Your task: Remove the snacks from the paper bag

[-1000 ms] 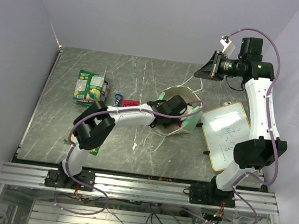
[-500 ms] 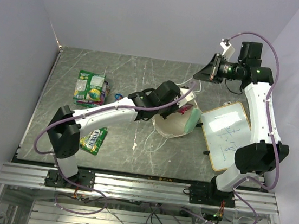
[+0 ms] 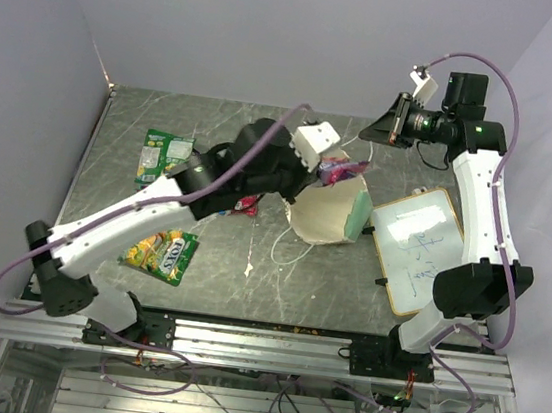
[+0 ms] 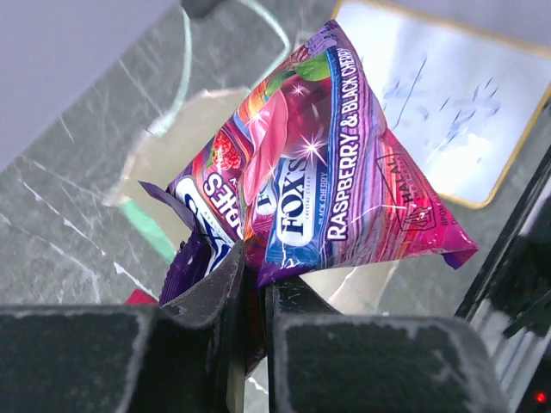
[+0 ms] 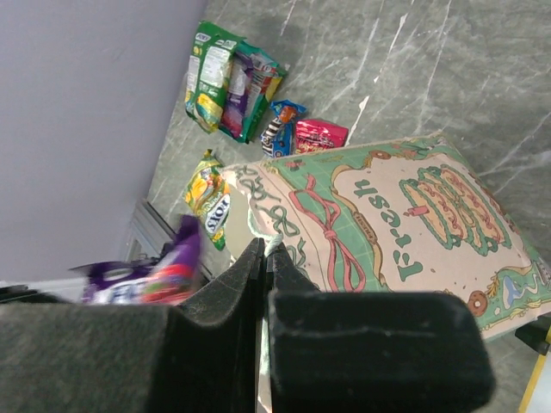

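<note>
Purple-pink candy bag (image 4: 327,172), glossy, crumpled; paper bag (image 3: 331,213) beige, mint-sided.

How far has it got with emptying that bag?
Done: green packets, a blue bar, a red packet and a green candy bag lie on the table. In hand: the left gripper grips a purple-pink candy bag; the right gripper holds the paper bag. Left: setting it down; the bag's inside is hidden.

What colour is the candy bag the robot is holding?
The candy bag is purple and pink with white lettering, clearest in the left wrist view.
</note>
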Tool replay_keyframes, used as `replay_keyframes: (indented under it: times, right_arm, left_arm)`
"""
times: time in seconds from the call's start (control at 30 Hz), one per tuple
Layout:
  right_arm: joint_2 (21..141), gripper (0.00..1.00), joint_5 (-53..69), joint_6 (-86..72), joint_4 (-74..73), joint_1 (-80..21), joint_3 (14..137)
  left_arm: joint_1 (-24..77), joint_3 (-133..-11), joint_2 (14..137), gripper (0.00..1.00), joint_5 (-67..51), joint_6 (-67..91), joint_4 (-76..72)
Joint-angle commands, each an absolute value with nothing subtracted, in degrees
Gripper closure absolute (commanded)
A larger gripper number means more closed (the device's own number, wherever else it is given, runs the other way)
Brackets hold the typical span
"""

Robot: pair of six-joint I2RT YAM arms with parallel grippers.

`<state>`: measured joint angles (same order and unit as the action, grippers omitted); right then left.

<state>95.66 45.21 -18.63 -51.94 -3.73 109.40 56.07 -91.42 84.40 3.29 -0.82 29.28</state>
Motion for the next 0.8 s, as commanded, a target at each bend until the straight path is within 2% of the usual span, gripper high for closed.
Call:
replay_keyframes:
  times: [0.0, 0.07, 0.17, 0.27, 0.33, 0.43, 0.63, 0.77]
  right_arm:
    - [96.7, 1.0, 45.2, -18.3, -51.1, -3.5, 110.3]
    - [96.7, 1.0, 45.5, -18.4, -50.9, -3.5, 110.0]
    - [97.0, 1.0, 46.1, -18.5, -50.7, -3.5, 109.8]
    - [97.5, 1.0, 46.5, -18.5, -50.8, -3.6, 110.2]
    - [97.6, 1.0, 46.7, -18.5, -50.7, -3.8, 110.3]
    - [97.8, 1.0, 47.0, -18.4, -50.9, -4.0, 110.2]
    - [97.5, 1.0, 47.5, -18.1, -50.7, -4.4, 109.0]
    - [97.0, 1.0, 47.3, -17.8, -51.0, -4.4, 108.0]
  left_arm:
    - [56.2, -91.8, 76.6, 0.93, 6.6, 3.2, 23.9]
    - [56.2, -88.8, 72.7, 0.93, 14.9, 4.5, 23.5]
    - [56.2, -85.7, 67.9, 0.93, 37.5, 13.7, 26.9]
    - [56.0, -87.9, 67.8, 0.93, 55.7, 31.8, 44.6]
    - [55.9, -91.4, 70.6, 0.93, 61.3, 48.7, 61.8]
    - [55.4, -93.3, 76.1, 0.93, 62.9, 72.7, 84.3]
    - [40.9, -77.0, 74.7, 0.93, 40.8, 89.7, 85.9]
    - [34.2, -69.4, 72.7, 0.93, 39.1, 94.0, 85.8]
